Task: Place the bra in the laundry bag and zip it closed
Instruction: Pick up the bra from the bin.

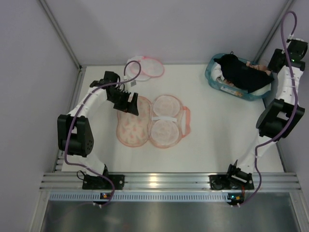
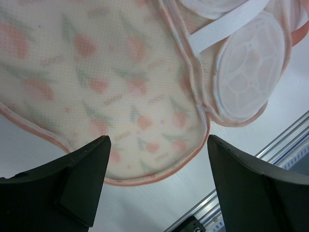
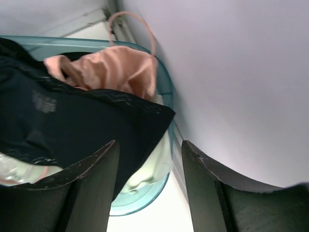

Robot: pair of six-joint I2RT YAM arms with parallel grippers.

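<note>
The salmon-pink bra [image 3: 116, 70] lies in the teal basket [image 3: 164, 84], partly under a black garment [image 3: 63, 121]; one thin strap loops up over the rim. From above, only a bit of the bra [image 1: 259, 67] shows at the basket's far right. My right gripper [image 3: 149, 145] hovers over the basket's right end, open, with nothing between its fingers. The laundry bag [image 1: 146, 67], a printed peanut-shaped mesh case with a pink rim, lies open in the middle of the table. My left gripper [image 2: 158, 145] is open above the bag's orange-printed half.
The printed peanut-shaped laundry bag lies spread open mid-table, its right half holding two white discs [image 1: 166, 118] under a white band. The black garment [image 1: 239, 70] fills most of the teal basket [image 1: 212, 72]. Walls close in at the back and right.
</note>
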